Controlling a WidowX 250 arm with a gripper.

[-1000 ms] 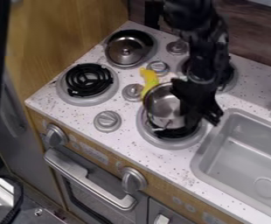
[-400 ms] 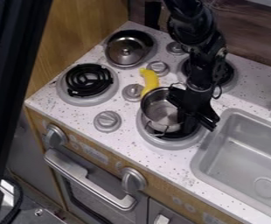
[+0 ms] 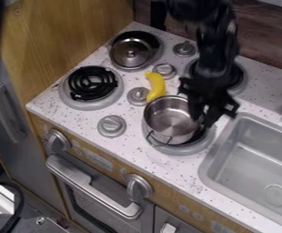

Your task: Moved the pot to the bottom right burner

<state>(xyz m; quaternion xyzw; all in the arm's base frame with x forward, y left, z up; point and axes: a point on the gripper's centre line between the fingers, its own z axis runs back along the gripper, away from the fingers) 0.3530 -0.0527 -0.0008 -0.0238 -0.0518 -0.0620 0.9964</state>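
The black gripper (image 3: 209,108) hangs at the right side of the small silver pot (image 3: 170,119), over its rim and partly in front of it. The pot stands upright on the bottom right burner (image 3: 192,149), covering much of the black coil, with the burner's grey ring visible below and to the right. A wire handle hangs at the pot's lower left side. The pot's inside looks empty. Whether the gripper touches the pot's right wall is hidden behind its own dark parts.
A yellow banana-shaped toy (image 3: 156,85) lies just above the pot, beside a knob (image 3: 138,96). A metal lid or pan (image 3: 131,51) sits on the upper left burner. Another coil burner (image 3: 92,84) is at left, and the sink (image 3: 216,157) lies right of the pot.
The pot has shifted slightly down and left, and its wire handle stands out more at the lower left. The gripper has moved a little up and right since the middle frame.
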